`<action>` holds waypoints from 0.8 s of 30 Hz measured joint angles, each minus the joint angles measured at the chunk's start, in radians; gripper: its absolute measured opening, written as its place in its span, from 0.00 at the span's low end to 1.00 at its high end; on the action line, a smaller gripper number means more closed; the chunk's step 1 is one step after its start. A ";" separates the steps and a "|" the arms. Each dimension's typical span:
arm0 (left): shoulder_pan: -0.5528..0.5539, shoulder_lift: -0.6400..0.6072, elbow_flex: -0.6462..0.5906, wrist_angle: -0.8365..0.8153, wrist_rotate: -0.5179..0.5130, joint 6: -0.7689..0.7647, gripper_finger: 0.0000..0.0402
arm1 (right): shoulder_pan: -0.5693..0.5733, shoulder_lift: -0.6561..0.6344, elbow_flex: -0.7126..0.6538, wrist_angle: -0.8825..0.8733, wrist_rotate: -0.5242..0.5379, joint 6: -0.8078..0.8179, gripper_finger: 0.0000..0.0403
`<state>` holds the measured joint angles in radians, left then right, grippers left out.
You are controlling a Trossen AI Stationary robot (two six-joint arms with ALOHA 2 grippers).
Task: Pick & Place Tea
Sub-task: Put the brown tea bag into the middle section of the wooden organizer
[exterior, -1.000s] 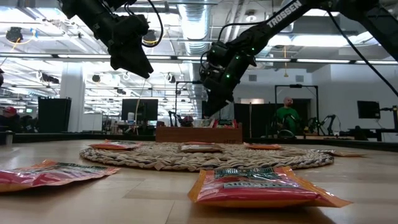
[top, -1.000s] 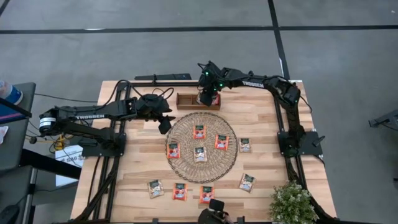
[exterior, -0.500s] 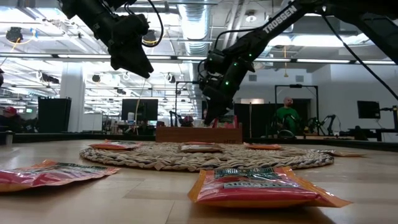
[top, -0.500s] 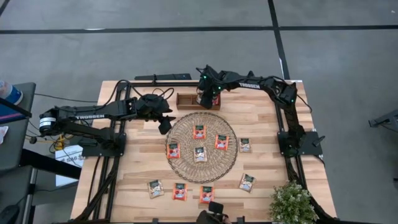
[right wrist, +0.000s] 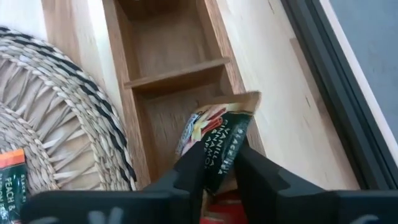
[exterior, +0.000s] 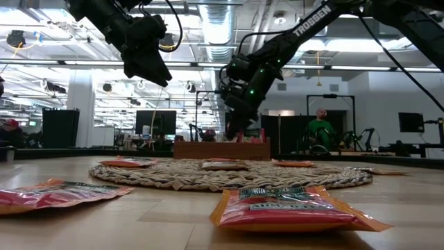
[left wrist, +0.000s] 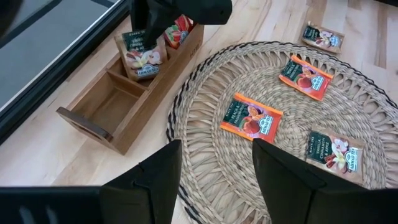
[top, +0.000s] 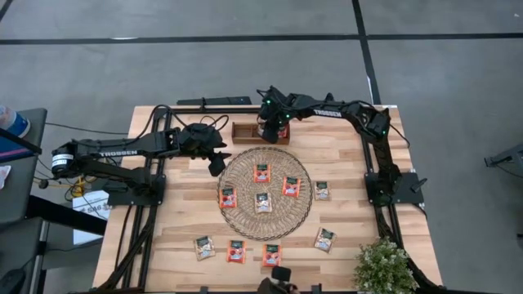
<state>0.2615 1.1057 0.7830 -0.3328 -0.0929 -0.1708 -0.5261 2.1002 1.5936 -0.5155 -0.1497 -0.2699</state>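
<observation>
**Mia:** Where is the right gripper (right wrist: 214,165)?

**Ben:** It is over the middle of the wooden tray (top: 245,134), at the back edge of the table (top: 343,159). Its two fingers are pinched on a tea sachet (right wrist: 217,146). The sachet stands on its edge and pokes down into the middle slot of the tray.

**Mia:** Is there other tea in that slot?

**Ben:** No, but a red one (left wrist: 177,31) sits in the end slot right beside it. The slot at the other end looks bare.

**Mia:** Which way does the tray run?

**Ben:** Its long side runs along the back edge of the table. The slot is narrow, so I think the sachet must stay upright and go straight down between the walls.

**Mia:** And the left gripper (left wrist: 214,171)?

**Ben:** It hangs above the table near the rim of the round mat (top: 237,212), with its fingers apart and nothing in them. It is well away from the tray.

**Mia:** Where is the rest of the tea?

**Ben:** Four sachets lie flat on the mat, and more lie on the table in front. There is lots of free room there.
</observation>
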 joint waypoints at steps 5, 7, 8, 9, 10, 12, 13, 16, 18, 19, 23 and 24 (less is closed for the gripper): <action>0.000 0.000 0.000 0.000 0.000 0.000 0.47 | 0.009 0.000 0.000 0.026 0.000 -0.020 0.06; 0.000 0.000 0.000 0.000 0.000 0.000 0.47 | 0.013 0.000 0.000 0.039 -0.001 -0.027 0.02; 0.000 0.000 0.000 0.001 0.000 0.000 0.47 | 0.016 0.000 0.000 0.043 0.000 -0.029 0.01; 0.000 0.000 0.000 0.001 0.000 0.000 0.47 | 0.016 0.000 0.000 0.046 0.005 -0.029 0.01; 0.000 0.000 0.000 0.001 0.000 0.000 0.47 | 0.016 0.000 0.000 0.049 0.012 -0.030 0.02; 0.000 0.000 0.000 0.001 0.000 0.000 0.47 | 0.016 0.000 0.000 0.056 0.015 -0.033 0.02; 0.000 0.000 0.000 0.001 0.000 0.000 0.47 | 0.016 0.000 0.000 0.057 0.016 -0.041 0.02; 0.000 0.000 0.000 0.002 -0.001 0.000 0.47 | 0.018 0.000 0.000 0.057 0.018 -0.068 0.00; 0.000 0.000 0.000 0.002 -0.001 0.000 0.47 | 0.020 0.000 0.000 0.057 0.019 -0.083 0.01; 0.000 0.000 0.000 0.002 -0.001 0.000 0.47 | 0.020 0.000 0.000 0.057 0.019 -0.094 0.02; 0.000 0.000 0.000 0.009 -0.001 0.000 0.47 | 0.020 0.000 0.000 0.057 0.019 -0.122 0.03; 0.000 0.000 0.000 0.010 -0.001 0.000 0.47 | 0.020 0.000 0.000 0.057 0.020 -0.128 0.03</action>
<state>0.2615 1.1057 0.7830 -0.3224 -0.0937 -0.1704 -0.5060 2.1002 1.5940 -0.4583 -0.1297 -0.3979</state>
